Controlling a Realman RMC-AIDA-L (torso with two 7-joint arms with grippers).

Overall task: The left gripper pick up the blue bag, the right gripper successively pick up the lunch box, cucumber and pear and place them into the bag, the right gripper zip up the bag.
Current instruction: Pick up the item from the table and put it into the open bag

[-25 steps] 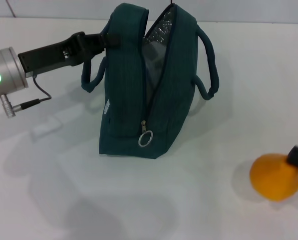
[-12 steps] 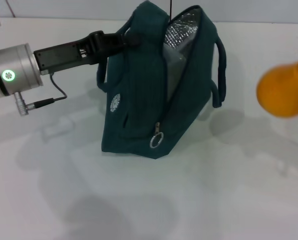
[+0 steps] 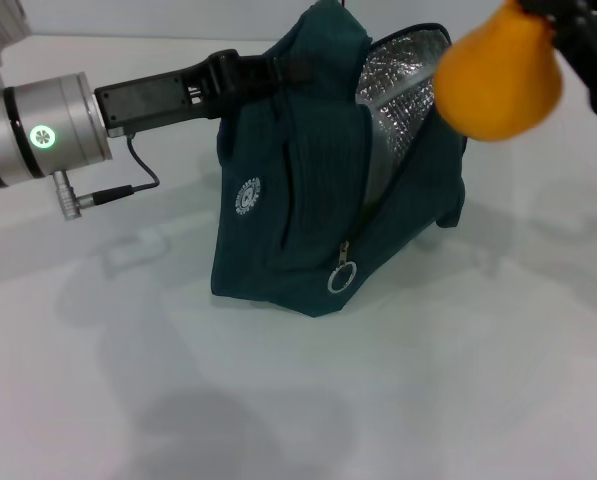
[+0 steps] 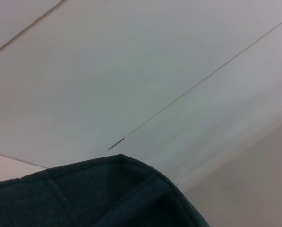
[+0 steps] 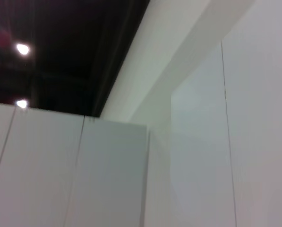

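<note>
Pear [image 3: 498, 78] is gripped by the right claw [image 3: 566, 22] above the open blue bag [image 3: 323, 215] — bag's top edge clenched by the left claw [image 3: 268, 72], mouth upward.

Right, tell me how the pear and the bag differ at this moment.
The pear is orange-yellow, smooth and rounded; the bag is dark teal fabric with silver foil lining.
The pear is far smaller than the bag.
The pear hangs in the air in the right gripper, beside the bag's open mouth; the bag stands on the table, its top held by the left gripper.
Both are gripped.
</note>
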